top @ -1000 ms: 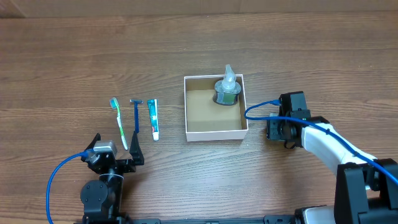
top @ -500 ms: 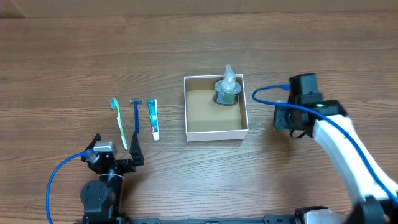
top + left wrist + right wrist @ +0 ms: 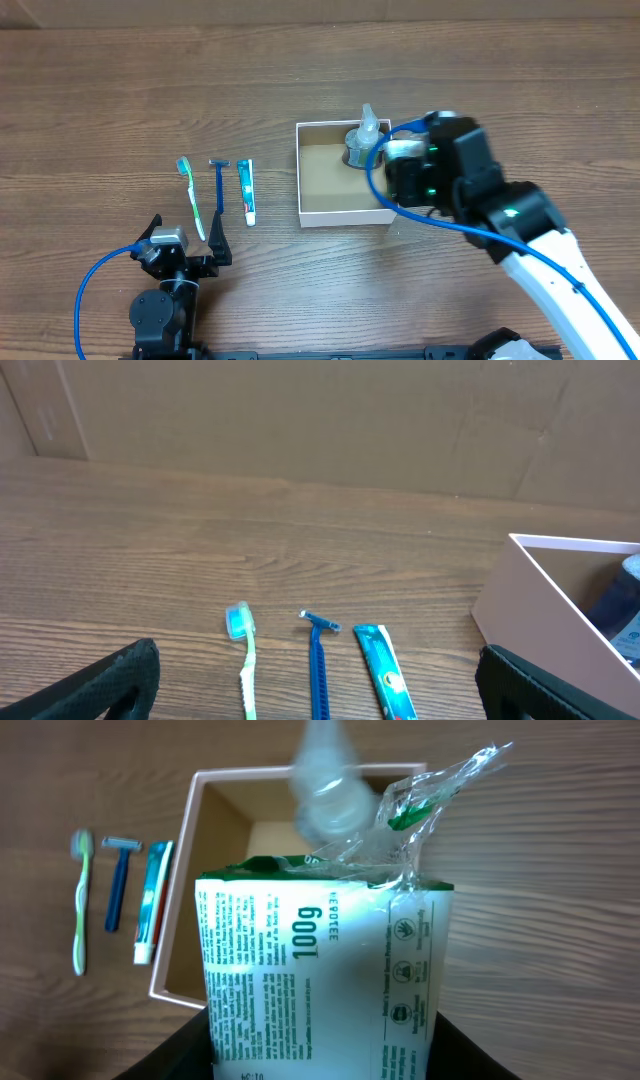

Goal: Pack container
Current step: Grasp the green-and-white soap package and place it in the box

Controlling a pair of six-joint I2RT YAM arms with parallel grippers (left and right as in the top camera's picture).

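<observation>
The container (image 3: 300, 172), a shallow white-walled box with a brown inside, sits mid-table and holds a clear bottle (image 3: 366, 133) at its far right corner. My right gripper (image 3: 405, 168) is shut on a white plastic packet with green print (image 3: 320, 980) and hovers over the container's right wall (image 3: 178, 890). The bottle (image 3: 325, 780) shows blurred behind the packet. My left gripper (image 3: 186, 238) is open and empty near the front edge, just short of the toothbrush (image 3: 190, 195), razor (image 3: 219, 185) and toothpaste tube (image 3: 246, 190).
The toothbrush (image 3: 243, 660), razor (image 3: 318, 670) and toothpaste tube (image 3: 383, 670) lie side by side left of the container (image 3: 530, 600). A cardboard wall stands behind the table. Blue cables trail from both arms.
My right arm has swung left from the table right of the container to above its right wall, carrying the packet. The left arm has not moved.
</observation>
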